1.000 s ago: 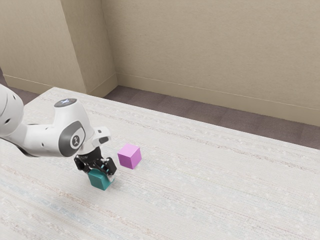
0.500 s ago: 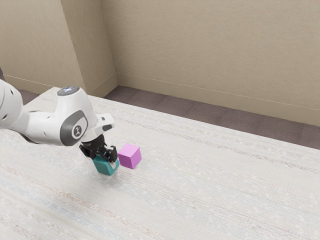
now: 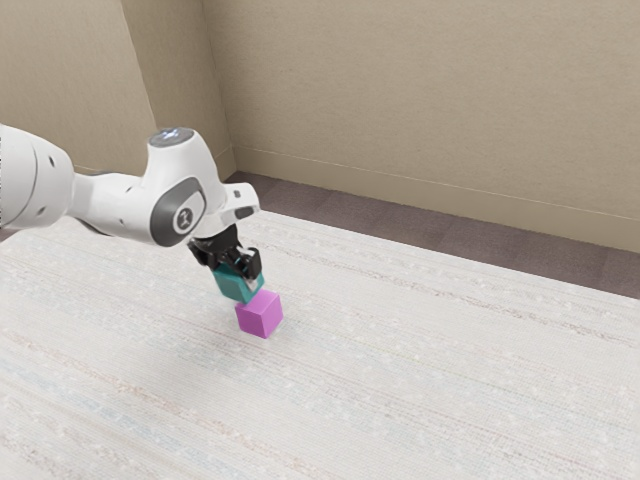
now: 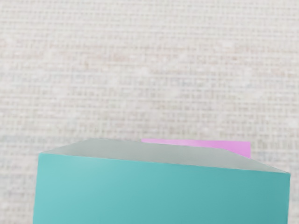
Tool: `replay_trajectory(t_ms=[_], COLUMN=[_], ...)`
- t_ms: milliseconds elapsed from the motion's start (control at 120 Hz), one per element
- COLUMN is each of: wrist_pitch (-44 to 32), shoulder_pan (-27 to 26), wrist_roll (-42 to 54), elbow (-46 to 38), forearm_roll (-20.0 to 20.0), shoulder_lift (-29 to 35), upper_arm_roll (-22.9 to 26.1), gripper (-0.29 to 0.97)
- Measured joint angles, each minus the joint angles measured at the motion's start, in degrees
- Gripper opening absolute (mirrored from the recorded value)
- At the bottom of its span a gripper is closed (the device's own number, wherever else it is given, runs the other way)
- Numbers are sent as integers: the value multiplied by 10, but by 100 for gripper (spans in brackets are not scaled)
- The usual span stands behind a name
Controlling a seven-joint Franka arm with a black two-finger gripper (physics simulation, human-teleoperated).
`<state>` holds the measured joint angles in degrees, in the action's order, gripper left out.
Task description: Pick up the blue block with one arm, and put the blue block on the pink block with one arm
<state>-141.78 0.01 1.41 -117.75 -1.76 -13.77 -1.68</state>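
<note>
The gripper was clenched on the blue block, its 2 black fingers pressing it from opposite sides. The blue block was held clear of the table, just above the pink block and slightly toward the exterior view's left of it. Whether the 2 blocks touched could not be told. The pink block sat flat on the table. In the wrist view, the blue block covered most of the pink block, leaving 1 thin pink strip beyond its edge, with pale table beyond the pink block.
</note>
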Motion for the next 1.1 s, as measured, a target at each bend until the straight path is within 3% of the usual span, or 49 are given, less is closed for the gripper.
replay_trajectory(t_ms=[575, 783, 983, 1100], wrist_pitch=[8, 8, 36, 142], shoulder_pan=[-6, -7, -40, -51], wrist_roll=[-18, -21, -30, -35], elbow=[16, 14, -3, 112], forearm_roll=[-2, -8, -8, -8], shoulder_lift=[-17, -13, 139, 180], upper_arm_roll=[17, 18, 16, 15], gripper=[38, 56, 63, 65])
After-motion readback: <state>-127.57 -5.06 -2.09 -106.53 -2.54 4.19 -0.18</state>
